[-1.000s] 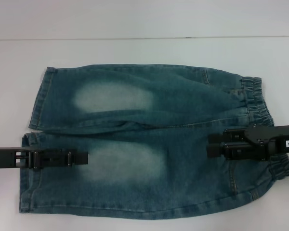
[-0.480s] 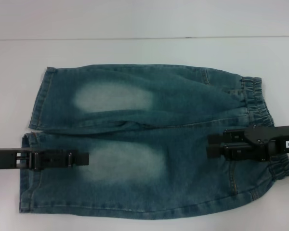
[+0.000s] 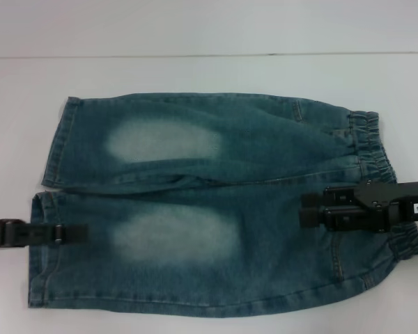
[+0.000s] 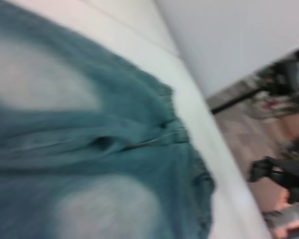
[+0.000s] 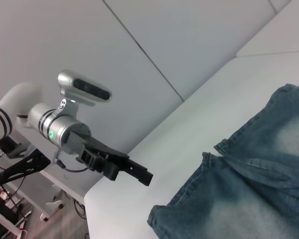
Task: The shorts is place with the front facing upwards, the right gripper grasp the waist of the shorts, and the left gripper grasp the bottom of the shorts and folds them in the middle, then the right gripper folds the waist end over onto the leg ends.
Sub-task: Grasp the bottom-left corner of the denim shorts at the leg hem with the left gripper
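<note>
The shorts (image 3: 195,188) lie flat on the white table, blue-green denim with two pale thigh patches. Their gathered waist (image 3: 376,149) is at the right and the straight leg ends (image 3: 54,146) are at the left. My left gripper (image 3: 83,233) reaches in from the left, low over the nearer leg just inside its hem (image 3: 36,257). The right wrist view shows the left gripper (image 5: 147,178) beside the leg end of the shorts (image 5: 254,189). My right gripper (image 3: 304,211), with its white label, hovers over the nearer half of the shorts just inside the waist. The left wrist view shows the shorts (image 4: 89,149) and waist (image 4: 202,194).
The white table (image 3: 195,69) extends beyond the shorts on the far side and to the left. Its far edge meets a pale wall. The table's left corner (image 5: 114,199) drops off to floor and stands beyond it.
My left gripper has drawn back to the left, from over the pale patch of the nearer leg to near the hem. The right gripper and the shorts have not moved.
</note>
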`<state>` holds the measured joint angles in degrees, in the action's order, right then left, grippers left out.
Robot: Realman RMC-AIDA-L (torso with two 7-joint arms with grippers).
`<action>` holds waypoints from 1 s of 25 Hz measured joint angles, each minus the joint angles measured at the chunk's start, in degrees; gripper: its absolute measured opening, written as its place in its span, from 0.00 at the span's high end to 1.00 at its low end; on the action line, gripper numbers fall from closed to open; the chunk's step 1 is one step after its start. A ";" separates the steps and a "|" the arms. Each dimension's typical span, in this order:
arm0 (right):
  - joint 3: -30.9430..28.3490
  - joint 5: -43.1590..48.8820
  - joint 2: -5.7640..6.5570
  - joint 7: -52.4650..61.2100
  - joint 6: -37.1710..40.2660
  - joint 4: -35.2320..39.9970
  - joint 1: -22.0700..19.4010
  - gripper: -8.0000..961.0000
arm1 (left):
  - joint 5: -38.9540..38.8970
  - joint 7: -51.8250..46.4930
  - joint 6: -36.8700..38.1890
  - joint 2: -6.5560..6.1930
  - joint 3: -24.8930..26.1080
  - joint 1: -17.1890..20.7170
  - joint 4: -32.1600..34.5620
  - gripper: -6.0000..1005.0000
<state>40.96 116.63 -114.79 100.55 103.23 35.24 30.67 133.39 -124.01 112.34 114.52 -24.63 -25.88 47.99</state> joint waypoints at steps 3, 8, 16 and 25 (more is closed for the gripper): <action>-0.01 0.00 -0.09 0.00 0.02 0.00 0.01 0.34 | 5.01 -2.43 -0.19 -0.44 2.20 0.00 1.18 0.13; 0.20 0.00 -0.36 0.00 0.58 0.33 0.15 0.34 | 10.36 -5.49 -0.67 -0.85 4.26 -0.31 1.87 0.13; 0.35 0.00 -0.31 -0.35 -0.05 0.41 0.78 0.34 | 16.25 -9.16 -1.69 -0.97 3.97 -1.01 2.18 0.13; 0.45 0.00 -0.12 -0.57 -1.18 0.44 1.14 0.34 | 20.07 -10.25 -4.85 -1.03 3.57 -2.15 1.77 0.13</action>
<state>41.41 116.63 -114.91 99.98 102.05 35.68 31.81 153.46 -134.25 107.48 113.49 -21.06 -28.02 49.76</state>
